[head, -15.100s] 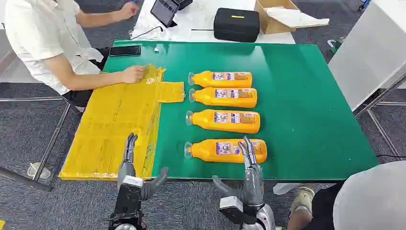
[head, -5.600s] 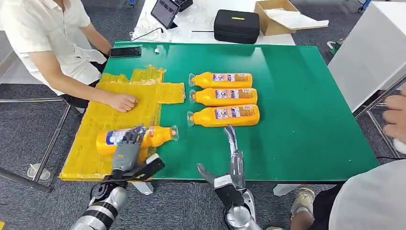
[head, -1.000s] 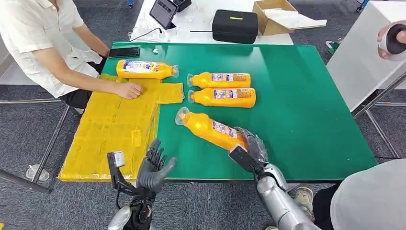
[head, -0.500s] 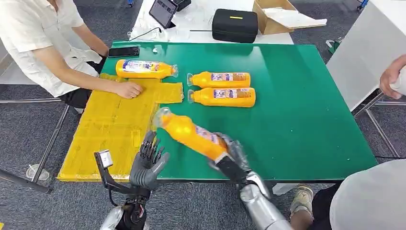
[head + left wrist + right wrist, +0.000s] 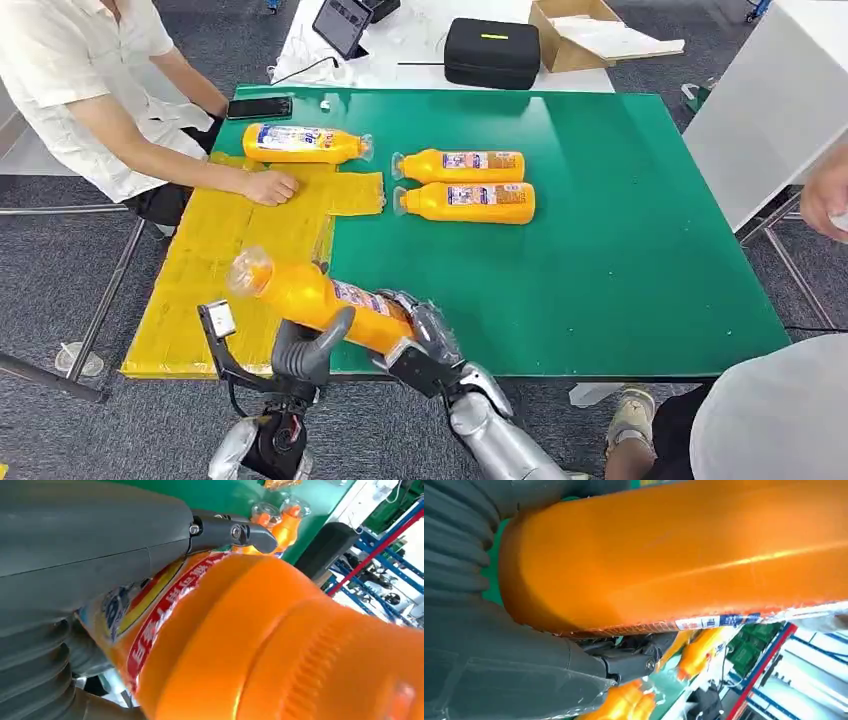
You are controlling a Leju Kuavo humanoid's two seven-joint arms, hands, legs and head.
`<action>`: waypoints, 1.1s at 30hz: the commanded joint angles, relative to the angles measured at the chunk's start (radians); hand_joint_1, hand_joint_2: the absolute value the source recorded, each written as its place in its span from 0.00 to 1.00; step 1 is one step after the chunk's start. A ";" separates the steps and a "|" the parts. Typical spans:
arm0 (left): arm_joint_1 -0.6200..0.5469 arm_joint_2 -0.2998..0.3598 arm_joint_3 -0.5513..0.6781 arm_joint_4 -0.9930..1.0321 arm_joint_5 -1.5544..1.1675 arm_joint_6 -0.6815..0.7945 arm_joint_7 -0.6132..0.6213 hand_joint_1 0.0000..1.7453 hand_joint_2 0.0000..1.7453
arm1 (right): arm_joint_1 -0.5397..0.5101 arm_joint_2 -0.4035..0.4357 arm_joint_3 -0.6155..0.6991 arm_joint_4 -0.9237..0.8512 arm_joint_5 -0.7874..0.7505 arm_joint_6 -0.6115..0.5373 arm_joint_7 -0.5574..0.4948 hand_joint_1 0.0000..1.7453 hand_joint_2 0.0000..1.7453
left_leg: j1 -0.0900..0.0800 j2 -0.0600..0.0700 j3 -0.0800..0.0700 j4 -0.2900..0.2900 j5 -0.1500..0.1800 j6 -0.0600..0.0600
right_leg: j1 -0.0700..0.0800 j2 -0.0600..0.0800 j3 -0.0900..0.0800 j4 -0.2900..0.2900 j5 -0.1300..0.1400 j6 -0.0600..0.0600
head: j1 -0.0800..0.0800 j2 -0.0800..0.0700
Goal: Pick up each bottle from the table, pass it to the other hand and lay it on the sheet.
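An orange bottle [image 5: 310, 300] with a clear cap hangs tilted over the table's near edge, cap toward the yellow sheet [image 5: 230, 250]. My right hand [image 5: 425, 345] grips its base. My left hand [image 5: 305, 355] is open below its middle, thumb over its near side. Up close, the bottle [image 5: 250, 640] lies under my left thumb [image 5: 100, 540], and its base [image 5: 674, 555] sits in my right hand [image 5: 499, 655]. Two more bottles [image 5: 462, 165] [image 5: 468, 202] lie side by side on the green table [image 5: 640, 250]. A third bottle [image 5: 303, 143] lies at the sheet's far edge.
A seated person presses a hand [image 5: 268, 187] on the sheet. Another person's hand [image 5: 828, 195] shows at the right edge. A phone [image 5: 260, 107] lies at the table's far left corner. A black case [image 5: 492, 52] and a cardboard box [image 5: 590, 30] stand behind.
My right hand has carried the bottle left and toward me. My left hand, still open, is now below the bottle's middle.
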 commanded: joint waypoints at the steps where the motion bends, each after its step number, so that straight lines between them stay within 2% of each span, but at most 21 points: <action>1: -0.041 0.012 -0.021 0.030 0.008 -0.019 -0.009 0.93 1.00 | -0.062 -0.001 0.084 0.075 -0.027 0.012 -0.003 0.92 1.00 | -0.001 0.001 0.004 0.000 -0.001 0.001 | 0.000 -0.001 0.003 0.000 -0.001 -0.001 | 0.000 0.000; 2: -0.039 0.011 -0.013 0.017 0.011 -0.025 -0.023 1.00 1.00 | -0.060 0.000 0.092 0.077 -0.040 0.029 -0.006 0.89 1.00 | 0.000 0.001 0.003 0.000 -0.001 0.001 | 0.000 0.000 0.002 0.000 -0.001 -0.001 | 0.000 0.000; 4: -0.038 0.012 -0.010 0.010 0.011 -0.026 -0.028 1.00 1.00 | -0.057 0.001 0.095 0.079 -0.046 0.036 -0.005 0.89 1.00 | -0.001 0.001 0.004 0.000 -0.001 0.001 | 0.000 -0.001 0.003 0.000 -0.001 -0.001 | 0.000 0.000; 6: -0.035 0.012 -0.004 -0.002 0.012 -0.033 -0.034 1.00 1.00 | -0.058 -0.001 0.106 0.086 -0.066 0.068 -0.003 0.84 1.00 | 0.000 0.000 0.002 0.000 0.000 0.001 | 0.000 -0.001 0.002 0.000 0.000 -0.001 | 0.000 0.000; 8: -0.035 0.012 -0.003 -0.005 0.010 -0.035 -0.036 1.00 1.00 | -0.057 -0.001 0.112 0.093 -0.079 0.087 -0.003 0.61 1.00 | 0.000 0.001 0.003 0.000 -0.001 0.001 | 0.000 -0.001 0.002 0.000 -0.001 -0.001 | 0.000 0.000; 9: -0.038 0.012 -0.002 -0.005 0.001 -0.035 -0.044 1.00 1.00 | -0.055 0.001 0.110 0.096 -0.093 0.102 -0.005 0.56 1.00 | 0.000 0.000 0.002 0.000 -0.001 0.001 | 0.000 -0.001 0.002 0.000 -0.001 -0.001 | 0.000 0.000; 10: -0.039 0.011 -0.001 -0.004 0.001 -0.035 -0.044 1.00 1.00 | -0.053 0.002 0.110 0.096 -0.095 0.102 -0.005 0.35 1.00 | 0.000 0.000 0.004 0.000 -0.001 0.001 | 0.000 -0.001 0.004 0.000 -0.001 -0.001 | 0.000 0.000; 11: -0.040 0.011 -0.002 -0.004 -0.005 -0.032 -0.049 1.00 1.00 | -0.053 0.003 0.111 0.097 -0.098 0.106 -0.005 0.06 1.00 | -0.001 0.000 0.006 0.000 -0.002 0.001 | 0.000 -0.002 0.006 0.000 -0.002 -0.002 | 0.000 0.000; 12: -0.042 0.009 0.001 -0.001 -0.009 -0.027 -0.053 1.00 1.00 | -0.052 0.004 0.113 0.098 -0.104 0.117 -0.003 0.00 1.00 | 0.000 0.000 0.002 0.000 -0.001 0.001 | 0.000 -0.001 0.002 0.000 -0.001 -0.001 | 0.000 0.000; 18: -0.044 0.008 0.013 -0.005 -0.013 -0.020 -0.059 1.00 1.00 | -0.043 0.010 0.115 0.094 -0.119 0.131 0.003 0.00 1.00 | 0.000 0.000 0.002 0.000 -0.001 0.001 | 0.000 -0.001 0.002 0.000 -0.001 -0.001 | 0.000 0.000; 19: -0.044 0.006 0.019 -0.008 -0.017 -0.011 -0.065 1.00 1.00 | -0.040 0.009 0.117 0.090 -0.122 0.130 0.002 0.00 0.00 | 0.000 0.000 0.003 0.000 -0.001 0.001 | 0.000 -0.001 0.003 0.000 -0.001 -0.001 | 0.000 0.000; 27: -0.047 0.006 0.028 -0.009 -0.032 0.010 -0.076 1.00 1.00 | -0.034 0.004 0.120 0.085 -0.110 0.104 -0.004 0.00 0.00 | 0.000 0.000 0.002 0.000 0.000 0.001 | 0.000 -0.002 0.002 0.000 -0.001 -0.001 | 0.000 0.000; 29: -0.050 0.002 0.055 -0.017 -0.160 0.164 -0.125 1.00 1.00 | 0.010 -0.007 0.092 0.044 -0.061 -0.088 -0.045 0.00 0.00 | 0.000 -0.001 0.003 0.000 -0.001 0.001 | 0.000 -0.003 0.003 0.000 -0.002 -0.001 | 0.000 0.000; 31: -0.070 0.022 0.051 0.016 -0.421 0.426 -0.211 1.00 1.00 | 0.076 -0.024 0.023 -0.035 -0.052 -0.302 -0.089 0.00 0.00 | 0.000 -0.002 0.004 -0.001 -0.001 0.001 | 0.000 -0.004 0.005 0.000 -0.002 -0.001 | 0.000 0.000; 32: -0.087 0.039 0.052 0.062 -0.617 0.616 -0.274 1.00 1.00 | 0.116 -0.044 -0.009 -0.129 -0.056 -0.424 -0.089 0.00 0.00 | 0.000 -0.003 0.004 -0.001 -0.001 0.001 | 0.000 -0.005 0.004 -0.001 -0.002 -0.001 | 0.000 0.000; 33: -0.080 0.025 0.140 0.088 -0.850 0.691 -0.285 1.00 1.00 | 0.160 -0.056 -0.080 -0.242 -0.051 -0.440 -0.089 0.00 0.00 | 0.000 -0.004 0.003 -0.002 0.000 0.001 | 0.000 -0.006 0.003 -0.001 -0.002 -0.001 | 0.000 0.000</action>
